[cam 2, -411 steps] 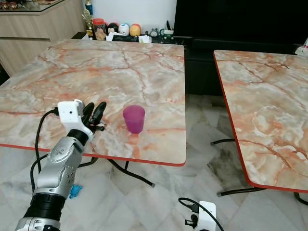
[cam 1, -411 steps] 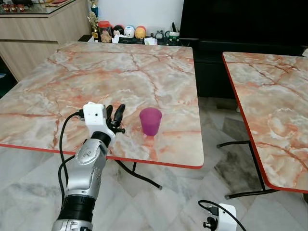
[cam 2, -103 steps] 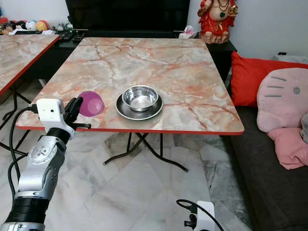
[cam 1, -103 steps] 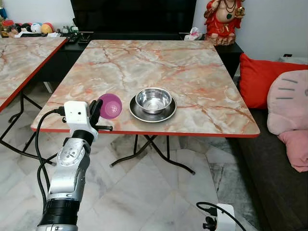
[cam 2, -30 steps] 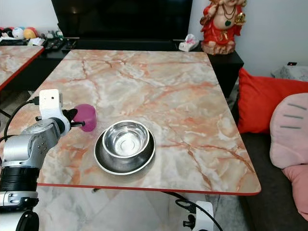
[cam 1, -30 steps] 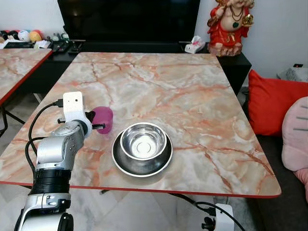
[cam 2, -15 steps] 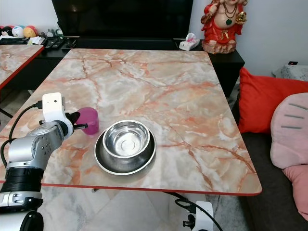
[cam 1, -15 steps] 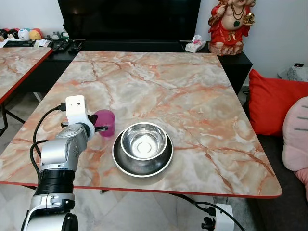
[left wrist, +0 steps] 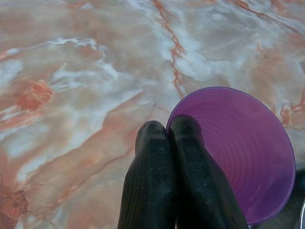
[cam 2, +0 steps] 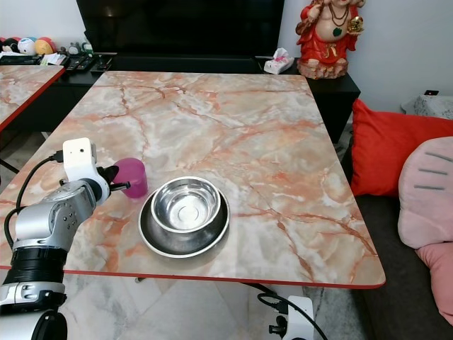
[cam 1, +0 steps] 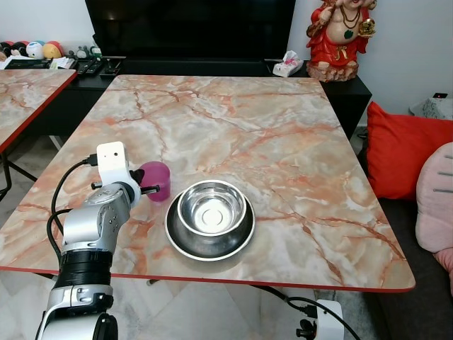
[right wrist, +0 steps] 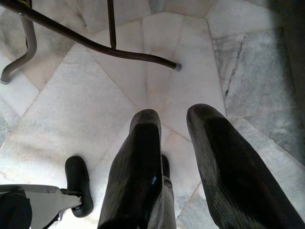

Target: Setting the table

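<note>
A purple cup point(cam 1: 157, 180) stands upright on the marble table point(cam 1: 233, 120), just left of a steel bowl point(cam 1: 211, 211) that sits in a steel plate point(cam 1: 209, 253). My left gripper point(left wrist: 167, 129) is shut on the cup's point(left wrist: 238, 157) near rim, one finger inside and one outside. From the head views I see the left gripper point(cam 1: 144, 188) reaching in from the table's left side. Whether the cup's base touches the table I cannot tell. My right gripper point(right wrist: 174, 117) hangs low over the tiled floor, open, with nothing between its fingers.
A red statue point(cam 1: 336, 35) and a tissue box point(cam 1: 287, 67) stand on the dark cabinet behind the table. A second marble table point(cam 1: 28, 85) is at the left. A red cushion point(cam 1: 407, 149) lies to the right. A table leg point(right wrist: 95, 45) crosses the floor.
The left gripper and the cup have shifted slightly down and toward the bowl over the last second. Much earlier the cup stood on the other table.
</note>
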